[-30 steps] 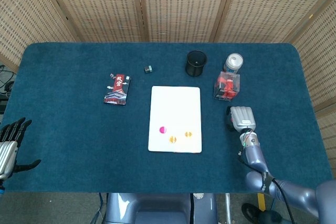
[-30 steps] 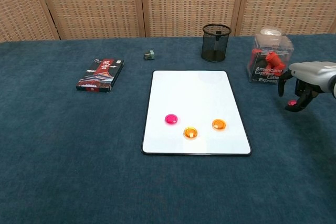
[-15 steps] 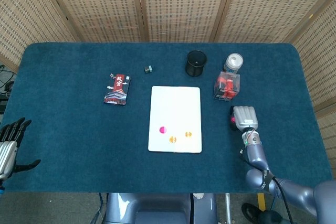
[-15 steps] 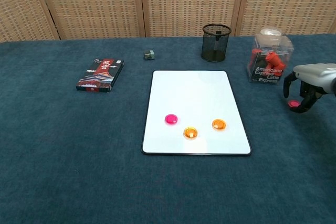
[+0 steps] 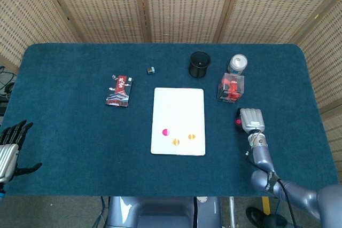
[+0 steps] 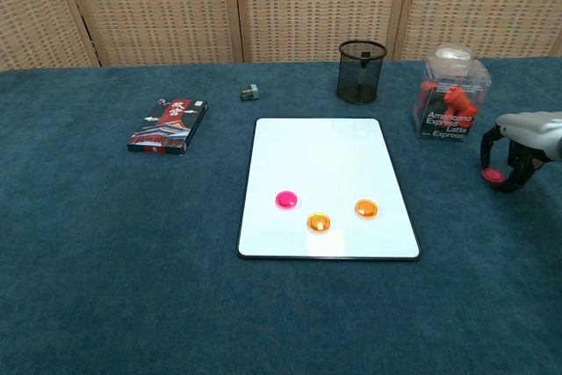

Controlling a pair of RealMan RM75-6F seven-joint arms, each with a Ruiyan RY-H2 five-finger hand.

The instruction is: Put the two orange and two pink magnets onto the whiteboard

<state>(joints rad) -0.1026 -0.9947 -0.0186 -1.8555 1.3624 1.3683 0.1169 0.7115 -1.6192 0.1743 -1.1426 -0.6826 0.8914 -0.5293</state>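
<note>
Chest view: the right hand (image 6: 516, 145) pinches a pink magnet (image 6: 493, 176) right of the whiteboard (image 6: 326, 155); head view: the left hand (image 5: 9, 145) hovers open, fingers apart, far left.

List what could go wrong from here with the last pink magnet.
1. The right hand has its fingers curled around the pink magnet off the whiteboard; whether it is firmly pinched is unclear, so it could slip when carried.
2. The clear box sits close beside that hand and could get bumped.
3. Three magnets already cluster near the whiteboard's front edge; placing there might knock the orange magnet.
</note>
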